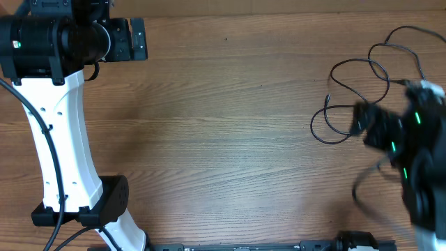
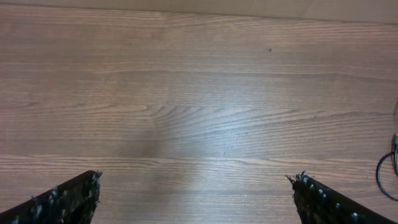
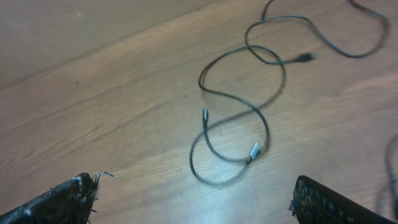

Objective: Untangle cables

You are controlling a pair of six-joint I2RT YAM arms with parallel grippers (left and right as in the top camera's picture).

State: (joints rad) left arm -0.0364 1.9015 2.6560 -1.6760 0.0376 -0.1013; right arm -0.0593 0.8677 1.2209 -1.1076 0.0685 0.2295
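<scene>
Thin black cables (image 1: 352, 87) lie in loose overlapping loops on the wooden table at the far right. In the right wrist view the cables (image 3: 239, 109) cross over each other, with two silver-tipped plugs (image 3: 254, 150) near the lower loop and a dark plug (image 3: 303, 58) further back. My right gripper (image 3: 193, 199) is open and empty, above the table just short of the loops; overhead it is a blurred dark shape (image 1: 376, 125). My left gripper (image 2: 196, 196) is open and empty over bare wood, far from the cables. A bit of cable (image 2: 388, 171) shows at that view's right edge.
The left arm's white link and black base (image 1: 66, 153) stand at the table's left side. A black rail (image 1: 279, 246) runs along the front edge. The right arm's own dark cable (image 1: 362, 188) hangs near the front right.
</scene>
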